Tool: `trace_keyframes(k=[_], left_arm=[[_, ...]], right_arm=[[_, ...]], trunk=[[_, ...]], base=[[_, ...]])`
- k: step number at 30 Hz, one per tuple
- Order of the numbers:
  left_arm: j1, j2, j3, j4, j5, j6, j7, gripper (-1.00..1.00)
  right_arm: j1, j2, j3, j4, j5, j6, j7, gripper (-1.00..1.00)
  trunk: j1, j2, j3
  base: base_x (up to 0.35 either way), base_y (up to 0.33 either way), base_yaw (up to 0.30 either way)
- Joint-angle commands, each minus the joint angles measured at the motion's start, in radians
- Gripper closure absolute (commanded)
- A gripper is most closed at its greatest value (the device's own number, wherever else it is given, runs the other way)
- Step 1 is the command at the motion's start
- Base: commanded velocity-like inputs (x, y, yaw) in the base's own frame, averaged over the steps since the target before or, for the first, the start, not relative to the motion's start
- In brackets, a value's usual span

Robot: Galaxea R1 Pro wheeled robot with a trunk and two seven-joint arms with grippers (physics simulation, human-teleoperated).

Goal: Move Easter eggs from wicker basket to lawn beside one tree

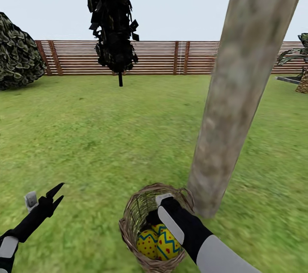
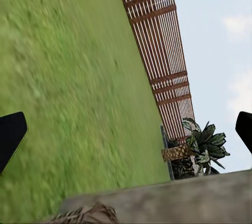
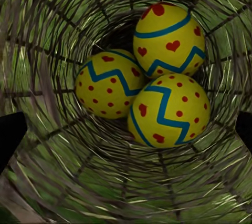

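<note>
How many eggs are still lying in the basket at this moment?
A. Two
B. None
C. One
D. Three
D. The right wrist view looks straight down into the basket and shows three eggs: one, a second and a third, huddled together at its bottom, with the right gripper open above them and touching none.

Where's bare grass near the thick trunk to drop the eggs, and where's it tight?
Free: the lawn left of the tree, between the wicker basket and the fence, and the strip right of the trunk. Crowded: the basket sits close beside the trunk base, the right gripper reaches into it, and three Easter eggs touch at its bottom.
</note>
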Motion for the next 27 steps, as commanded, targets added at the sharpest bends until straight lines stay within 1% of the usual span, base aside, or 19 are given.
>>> trace_keyframes(k=[1, 3, 4, 5, 8, 10, 12, 16, 21, 27], left_arm=[[-0.001, 0.0, 0.002, 0.001, 0.003, 0.008, -0.002, -1.0], [-0.001, 0.0, 0.002, 0.001, 0.003, 0.007, -0.003, -1.0], [-0.001, 0.0, 0.002, 0.001, 0.003, 0.006, -0.003, -1.0], [-0.001, 0.0, 0.002, 0.001, 0.003, 0.006, -0.003, -1.0], [-0.001, -0.002, 0.002, 0.001, 0.003, 0.006, -0.004, -1.0], [-0.001, -0.008, 0.002, 0.0, 0.003, 0.006, -0.004, -1.0], [-0.001, -0.011, 0.002, -0.001, 0.003, 0.006, -0.004, -1.0], [-0.001, -0.011, 0.002, -0.001, 0.003, 0.006, -0.004, -1.0], [-0.001, -0.012, 0.001, 0.0, 0.003, 0.006, -0.003, -1.0], [-0.001, -0.012, 0.002, 0.001, 0.003, 0.006, -0.003, -1.0]], right_arm=[[-0.001, 0.0, 0.002, 0.0, -0.01, 0.002, -0.012, -1.0], [-0.002, 0.0, 0.001, 0.001, -0.028, 0.002, -0.015, -1.0], [-0.002, 0.0, 0.001, 0.007, -0.045, 0.002, -0.021, -1.0], [-0.002, 0.0, 0.0, 0.025, -0.068, -0.004, -0.049, -1.0], [-0.002, 0.0, -0.001, 0.035, -0.093, -0.051, -0.074, -1.0], [-0.002, 0.0, -0.003, 0.041, -0.106, -0.088, -0.091, -1.0], [-0.002, 0.0, -0.002, 0.058, -0.118, -0.102, -0.115, -1.0], [-0.002, 0.0, -0.004, 0.07, -0.155, -0.12, -0.133, -1.0], [-0.002, 0.0, -0.005, 0.072, -0.167, -0.154, -0.174, -1.0], [-0.002, 0.0, -0.005, 0.062, -0.169, -0.159, -0.187, -1.0]], trunk=[[0.0, 0.0, -0.001], [0.0, 0.0, -0.002], [0.0, 0.0, -0.003], [0.0, 0.0, -0.003], [0.0, 0.0, -0.004], [0.0, 0.0, -0.004], [0.004, -0.007, -0.007], [0.015, -0.028, -0.016], [0.034, -0.063, -0.032], [0.057, -0.105, -0.051]], base=[[0.0, 0.3, -0.002], [0.0, 0.125, -0.001], [0.0, 0.05, 0.0], [0.0, 0.016, 0.0], [0.0, 0.007, 0.0], [0.0, 0.002, 0.0], [0.0, 0.0, 0.0], [0.0, 0.0, 0.0], [0.0, 0.0, 0.0], [0.0, 0.0, 0.0]])
